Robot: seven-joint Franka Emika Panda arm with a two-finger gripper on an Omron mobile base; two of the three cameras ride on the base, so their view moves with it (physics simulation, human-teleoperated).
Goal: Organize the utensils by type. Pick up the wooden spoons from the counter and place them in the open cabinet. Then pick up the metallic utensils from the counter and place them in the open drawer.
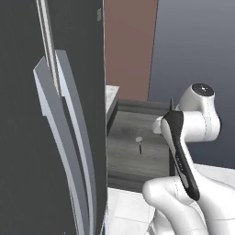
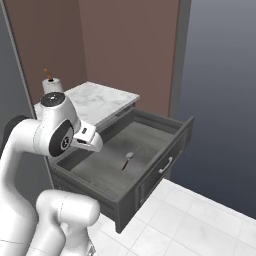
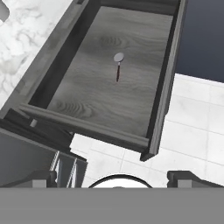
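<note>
One metal utensil (image 3: 117, 65) lies on the floor of the open drawer (image 3: 131, 105), near the middle, round silver head pointing toward the far side wall and dark handle toward the near side wall. I judge it was put there deliberately, since the drawer is where the metallic pieces belong. I have the gripper (image 3: 116, 177) high above the drawer's front edge, looking down into it; its two dark finger tips stand far apart at the bottom of the hand view, spread wide with nothing between them. That makes sense to me as a hand with nothing to carry, free to go for the next piece. In the right base view the counter (image 2: 102, 102) sits just behind the drawer, its marble top bare where I can see it, with a white roll on a stand (image 2: 51, 85) at the far corner. I cannot see a wooden spoon or a fork-like piece near the drawer, so I would guess the remaining items lie elsewhere on the counter. A tall dark door (image 1: 50, 114) with long grey handles stands left of the drawer.
</note>
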